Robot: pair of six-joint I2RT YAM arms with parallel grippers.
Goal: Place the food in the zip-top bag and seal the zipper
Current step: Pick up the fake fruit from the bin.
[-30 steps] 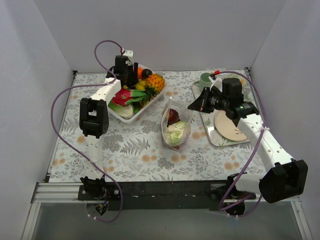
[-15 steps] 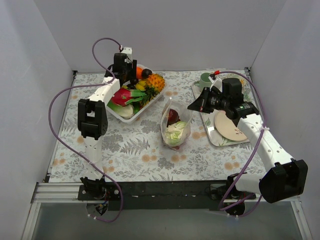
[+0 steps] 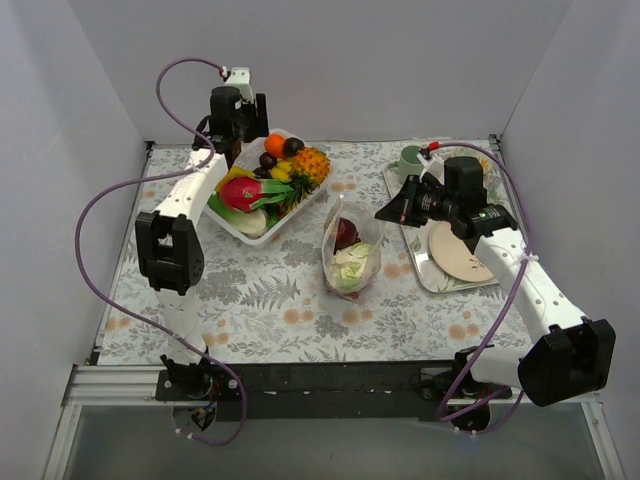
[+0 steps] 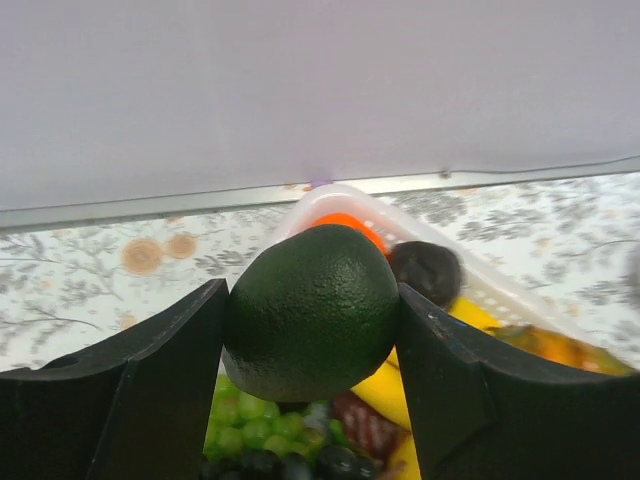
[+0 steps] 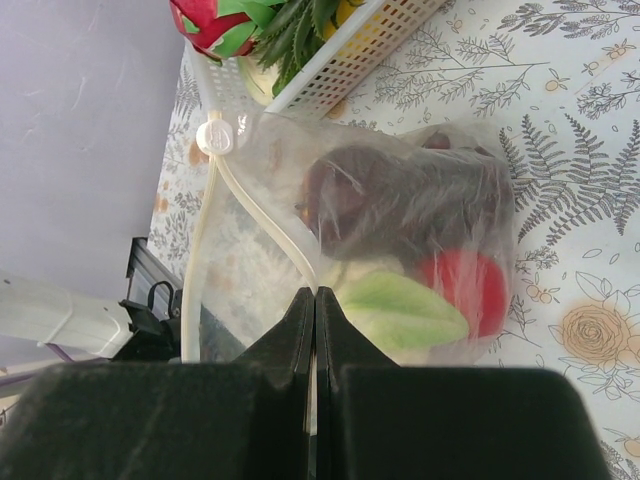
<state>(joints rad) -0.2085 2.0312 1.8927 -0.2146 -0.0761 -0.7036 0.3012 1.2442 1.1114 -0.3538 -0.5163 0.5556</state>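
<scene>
My left gripper (image 4: pixel 310 296) is shut on a dark green round fruit (image 4: pixel 312 315) and holds it above the white basket (image 4: pixel 480 282) at the back left. The basket (image 3: pixel 292 214) holds more food: a pineapple (image 3: pixel 312 163), a pink dragon fruit (image 3: pixel 240 193), an orange (image 3: pixel 275 143). The clear zip-top bag (image 3: pixel 352 250) stands mid-table with its mouth up. Through it show a red fruit (image 5: pixel 465 285), dark purple grapes (image 5: pixel 400 195) and a pale green leafy vegetable (image 5: pixel 400 310). My right gripper (image 5: pixel 315 293) is shut on the bag's zipper (image 5: pixel 255 215) strip, away from its white slider (image 5: pixel 214 137).
A metal tray (image 3: pixel 425 268) at the right carries a green cup (image 3: pixel 411 157) and a beige plate (image 3: pixel 455 252). White walls close in the back and both sides. The floral cloth (image 3: pixel 260 300) covers the table.
The left gripper has lifted up and back-left from the basket with the green fruit in it. The right arm and the bag have not moved.
</scene>
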